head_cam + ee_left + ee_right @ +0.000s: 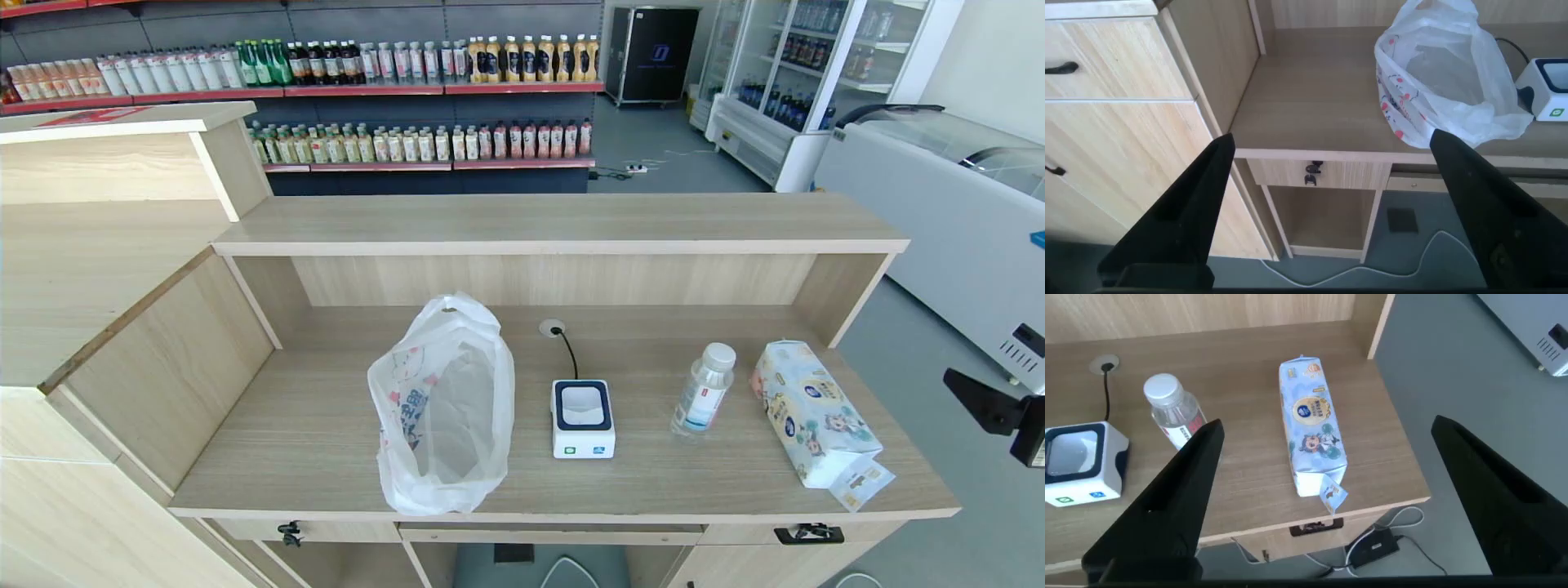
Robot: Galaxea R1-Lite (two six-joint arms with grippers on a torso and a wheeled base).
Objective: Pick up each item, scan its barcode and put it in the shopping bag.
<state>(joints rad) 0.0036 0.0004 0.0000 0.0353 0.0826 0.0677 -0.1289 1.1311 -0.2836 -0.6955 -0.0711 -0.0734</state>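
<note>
Two items wait unscanned in the head view: a bottle (704,389) standing upright and a tissue pack (812,416) lying just beside it, both at the right of the worktop (310,441), on the right arm's side. A scanner (582,416) sits window-up between them and the bag (441,404), so each item can pass over it on the way. The bag's mouth gapes open; it seems empty, though its film blurs the bottom.

Left wrist view: the left gripper (1329,139) hangs before the worktop's front edge, jaws wide, holding nothing.

Right wrist view: the right gripper (1327,423) hovers off from the pack, jaws wide and empty.
</note>
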